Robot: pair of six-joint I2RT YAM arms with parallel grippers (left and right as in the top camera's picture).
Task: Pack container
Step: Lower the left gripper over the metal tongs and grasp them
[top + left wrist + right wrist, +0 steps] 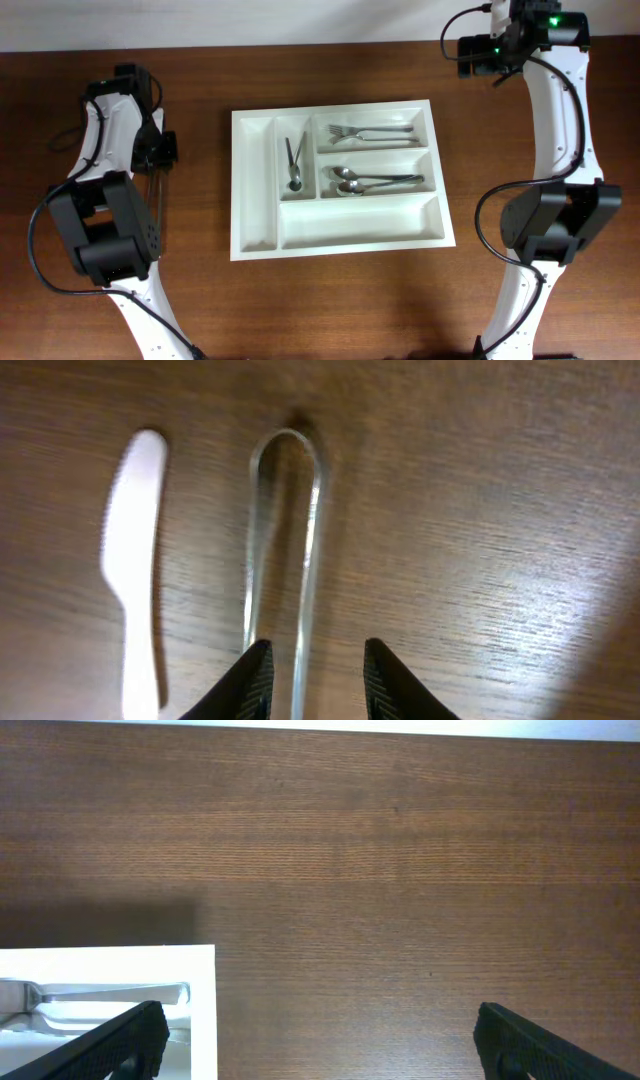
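The container [360, 222], a white tray with several compartments, lies mid-table. It holds forks [370, 132], spoons [365, 182] and a pair of tongs [294, 162]. My left gripper [157, 150] is low over the table, left of the tray. In the left wrist view metal tongs [285, 530] lie on the wood; one arm runs between the fingers of my left gripper [316, 680], the other meets the left fingertip [255, 670]. The jaws stand narrow with gaps showing. A white plastic knife [133, 560] lies beside them. My right gripper [320, 1050] is wide open and holds nothing, over bare table by the tray's corner [203, 1010].
Both arm bases stand at the front, left [110, 240] and right [550, 225]. The right arm reaches to the table's back right corner [495, 45]. Dark wood tabletop [500, 130] lies around the tray.
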